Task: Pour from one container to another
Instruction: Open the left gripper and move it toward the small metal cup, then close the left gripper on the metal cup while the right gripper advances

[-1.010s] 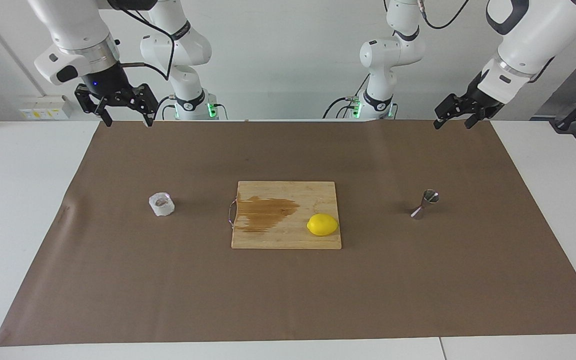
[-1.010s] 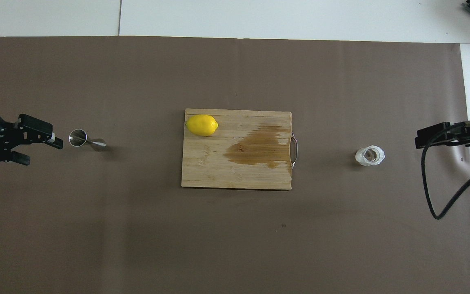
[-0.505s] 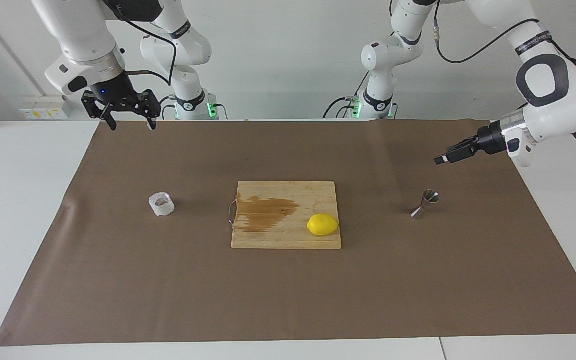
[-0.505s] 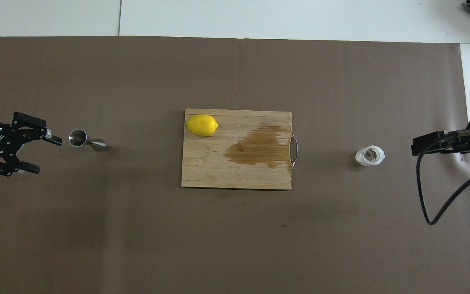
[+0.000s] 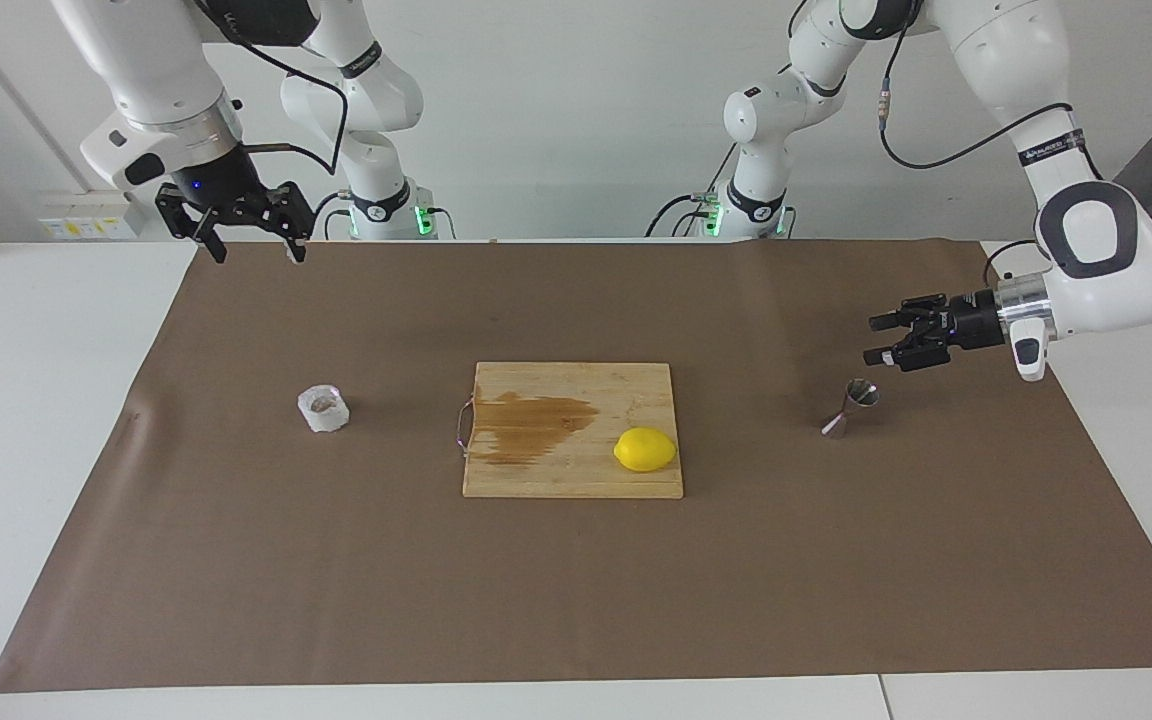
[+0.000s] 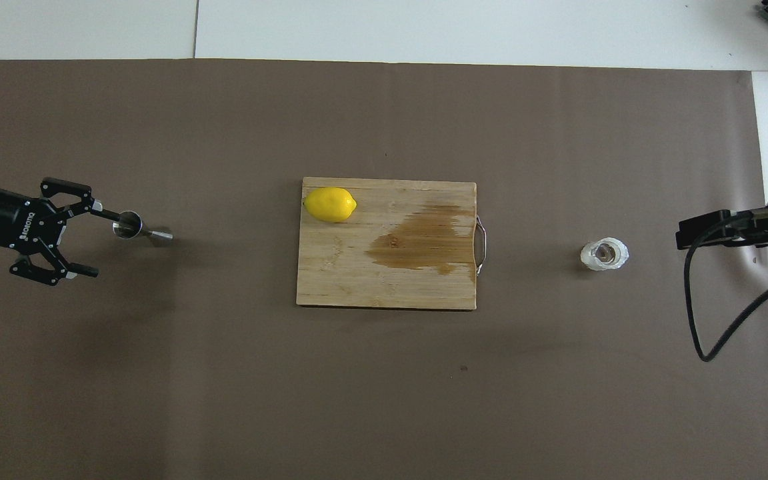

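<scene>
Progress: nothing grasped or poured yet.
My left gripper (image 5: pixel 877 338): spread, just beside the small shiny steel hourglass jigger (image 5: pixel 849 407).
My right gripper (image 5: pixel 249 243): spread, waiting.
Crinkled translucent-white cup (image 5: pixel 323 409): untouched on the brown-covered surface (image 5: pixel 576 590), toward my right arm's end.

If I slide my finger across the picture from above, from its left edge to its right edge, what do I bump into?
Left gripper → steel jigger → lemon → brown stain on the cutting board → white cup → right gripper.
</scene>
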Controlling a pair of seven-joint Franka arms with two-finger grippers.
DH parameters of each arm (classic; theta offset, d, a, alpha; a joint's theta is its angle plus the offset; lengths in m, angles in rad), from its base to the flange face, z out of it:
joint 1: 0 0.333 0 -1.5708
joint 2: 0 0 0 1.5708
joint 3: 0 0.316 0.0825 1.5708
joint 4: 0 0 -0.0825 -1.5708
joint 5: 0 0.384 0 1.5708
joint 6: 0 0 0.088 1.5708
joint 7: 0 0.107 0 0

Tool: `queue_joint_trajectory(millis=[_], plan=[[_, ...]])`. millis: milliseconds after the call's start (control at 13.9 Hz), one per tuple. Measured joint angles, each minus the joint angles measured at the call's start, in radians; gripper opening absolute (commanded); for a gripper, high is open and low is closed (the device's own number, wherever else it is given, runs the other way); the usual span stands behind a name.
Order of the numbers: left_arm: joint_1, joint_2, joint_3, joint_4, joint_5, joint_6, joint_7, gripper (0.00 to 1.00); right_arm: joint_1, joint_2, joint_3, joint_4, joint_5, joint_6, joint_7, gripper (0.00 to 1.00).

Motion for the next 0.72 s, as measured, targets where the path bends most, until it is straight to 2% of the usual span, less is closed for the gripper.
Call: queue_joint_trajectory(millis=[361,722], plan=[[0.026,0.054,0.008,0.019,-0.115,0.046,-0.171,1.0,-0.016,-0.001,0.0,-0.004,0.0,0.016,-0.141,1.0],[0.031,0.089,0.011,0.025,-0.128,0.061,-0.253,1.0,-0.019,-0.001,-0.001,-0.01,0.0,0.017,-0.356,1.0]])
